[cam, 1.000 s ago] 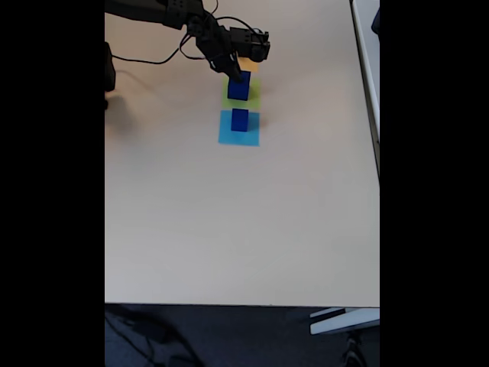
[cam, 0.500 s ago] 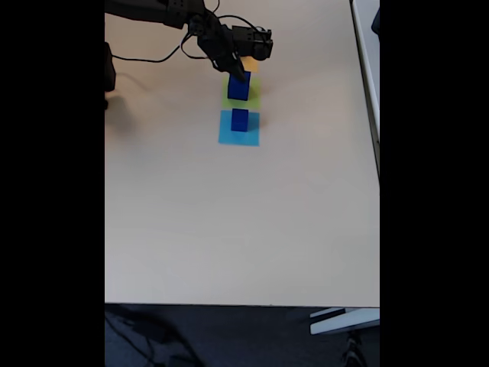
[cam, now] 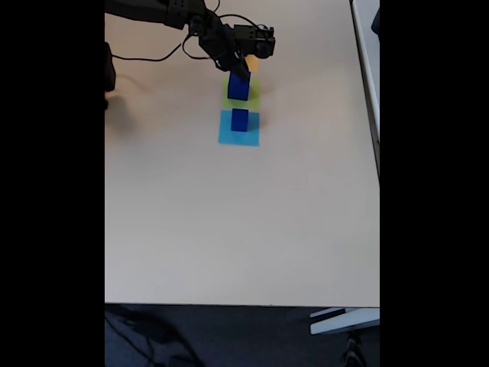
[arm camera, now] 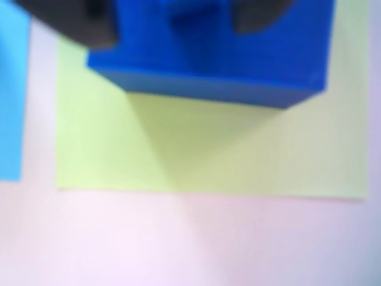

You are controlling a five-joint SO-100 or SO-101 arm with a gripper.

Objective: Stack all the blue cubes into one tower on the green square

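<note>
The fingers (cam: pixel 238 70) hang just over a blue cube (cam: pixel 238 87) sitting on the green square (cam: pixel 254 97) near the table's (cam: pixel 229 229) far edge; whether they grip it I cannot tell (the wrist view is blurred). A second blue cube (cam: pixel 240 120) waits on the light-blue square (cam: pixel 228 135) beside it. Judging by this, the tower is barely begun.

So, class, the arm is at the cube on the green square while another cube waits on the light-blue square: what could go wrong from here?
1. The fingers sit right at the cube on the green square; pulling away could drag it off the paper.
2. The second cube on the light-blue square sits close by; the arm could knock it.
</note>
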